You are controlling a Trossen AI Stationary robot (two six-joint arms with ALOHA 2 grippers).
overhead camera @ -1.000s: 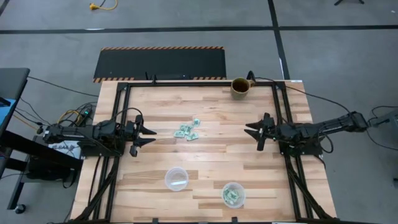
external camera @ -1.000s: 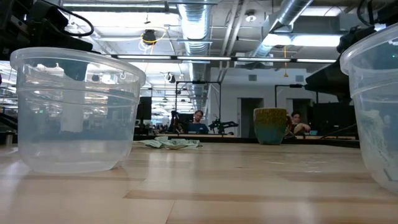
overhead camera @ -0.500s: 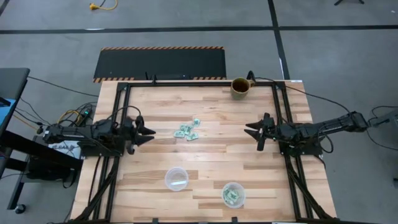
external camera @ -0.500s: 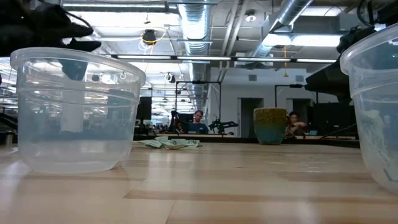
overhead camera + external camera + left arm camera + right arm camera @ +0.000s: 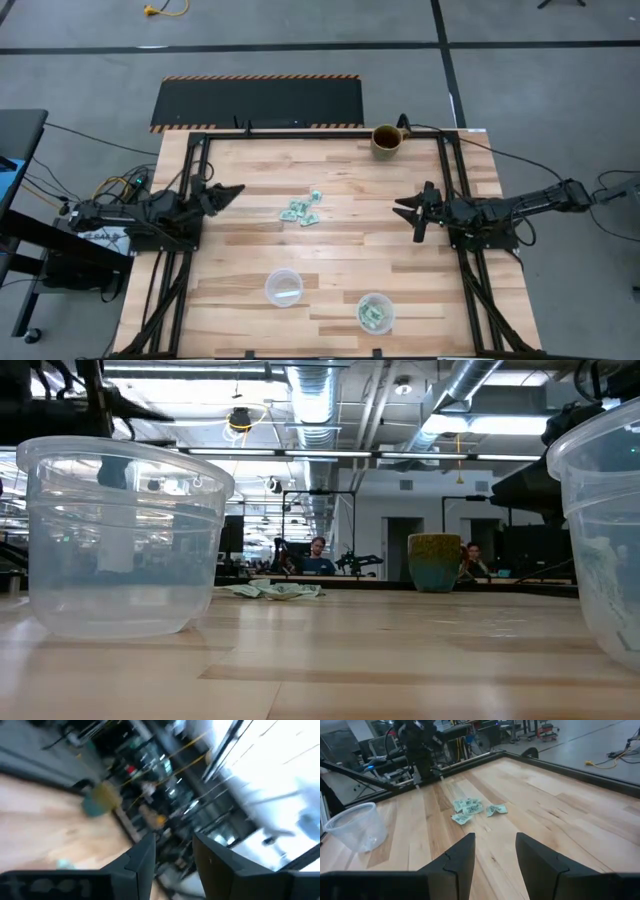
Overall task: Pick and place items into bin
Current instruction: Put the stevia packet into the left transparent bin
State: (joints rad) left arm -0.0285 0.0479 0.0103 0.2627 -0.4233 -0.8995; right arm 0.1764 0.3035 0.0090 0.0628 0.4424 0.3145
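Several tiny mint-green and whitish items (image 5: 303,210) lie in a loose cluster on the wooden table's middle; they also show in the right wrist view (image 5: 472,809) and the low view (image 5: 272,590). A clear round bin (image 5: 375,313) near the front edge holds more such pieces. A second clear bin (image 5: 283,288) stands to its left, empty. My left gripper (image 5: 225,190) hovers open at the table's left side, rolled over and tipped up, with nothing between its fingers (image 5: 172,855). My right gripper (image 5: 410,211) hovers open at the right side, pointing toward the items (image 5: 494,855).
A brown mug (image 5: 386,139) stands at the far edge, right of centre. A black metal frame (image 5: 320,133) borders the tabletop. In the low view the two clear bins (image 5: 120,540) (image 5: 600,540) stand close in front. People sit far off in the room behind.
My left gripper has rolled about its own axis and tipped upward, shifting a little toward the table's far edge. Its wrist view is blurred by the motion. The right arm, the items and the bins have kept still.
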